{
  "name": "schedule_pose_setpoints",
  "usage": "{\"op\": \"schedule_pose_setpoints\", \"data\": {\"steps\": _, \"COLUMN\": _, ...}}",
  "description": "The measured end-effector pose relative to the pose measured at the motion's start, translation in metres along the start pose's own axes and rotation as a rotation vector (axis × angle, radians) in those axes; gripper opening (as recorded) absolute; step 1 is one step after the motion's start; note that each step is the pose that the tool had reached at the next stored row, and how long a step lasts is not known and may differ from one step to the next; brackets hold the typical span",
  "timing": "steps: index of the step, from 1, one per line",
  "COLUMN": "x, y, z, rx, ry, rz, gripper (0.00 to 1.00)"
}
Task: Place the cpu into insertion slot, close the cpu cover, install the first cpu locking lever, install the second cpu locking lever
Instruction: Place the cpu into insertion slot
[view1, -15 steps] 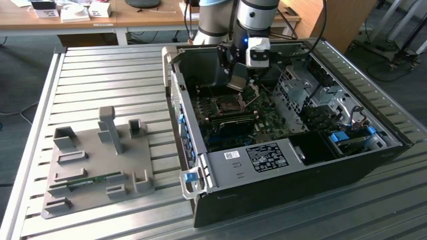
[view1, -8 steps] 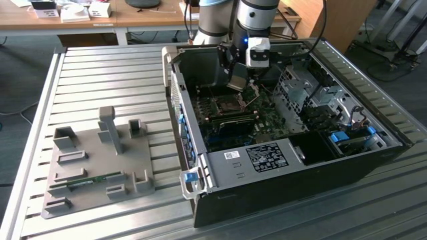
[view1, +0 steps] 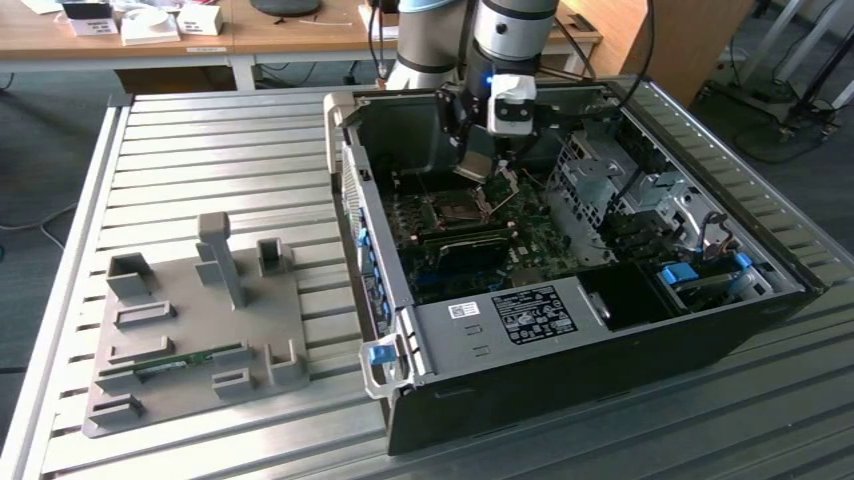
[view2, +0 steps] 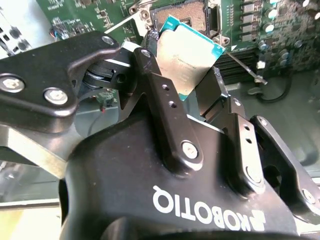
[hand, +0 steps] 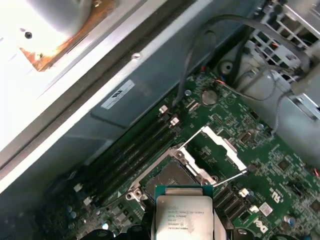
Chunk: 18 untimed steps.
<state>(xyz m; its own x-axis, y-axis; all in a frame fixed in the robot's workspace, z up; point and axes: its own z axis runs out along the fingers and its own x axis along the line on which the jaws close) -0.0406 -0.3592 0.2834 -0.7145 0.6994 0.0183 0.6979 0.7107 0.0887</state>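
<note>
End effector (view2: 184, 59) grips cpu (view2: 192, 47) tilted, above insertion slot (view2: 182, 12).

— How much of the cpu (view2: 189, 50) shows?
— In the second wrist view its lower part is hidden between the fingers (view2: 167, 112). The first wrist view's edge cuts it off.
— And the slot (hand: 169, 177)?
— Partly hidden behind the cpu.

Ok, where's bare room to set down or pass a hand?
Bare: the open dark square socket, between long black memory slots and raised silver cover frame; ribbed metal table beside the grey fixture plate. Crowded: around the gripper holding the silver-grey chip.
</note>
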Motion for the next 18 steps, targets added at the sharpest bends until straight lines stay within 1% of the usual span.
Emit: {"op": "schedule_pose_setpoints", "data": {"steps": 18, "x": 0.0000, "y": -0.0001, "z": 0.0011, "rx": -0.0060, "ry": -0.0291, "rz": 0.327, "gripper": 0.54}}
